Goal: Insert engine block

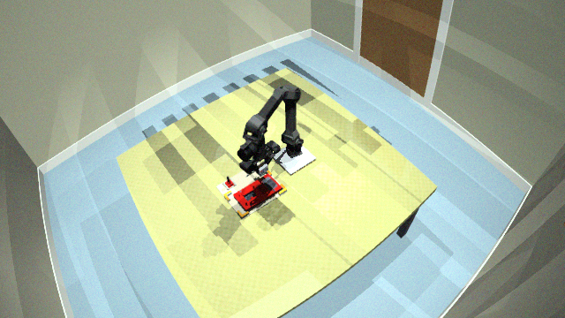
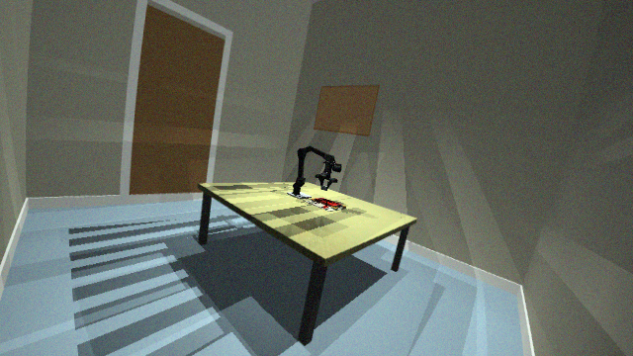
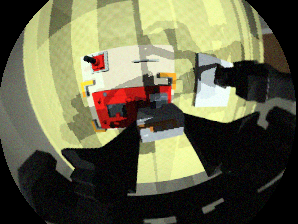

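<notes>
Tabletop [image 1: 335, 212], red car body [image 3: 113, 108] below and ahead of the fingers, which are clamped on the grey engine block [image 3: 161, 119], lifted. Grasp done; insertion, push-down, retreat all left.

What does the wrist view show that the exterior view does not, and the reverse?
Only the wrist view shows the tool shut on the grey engine block, above the red car body. Only the exterior view shows the wall board and the table legs. Both show the car body and the yellow table top.
</notes>
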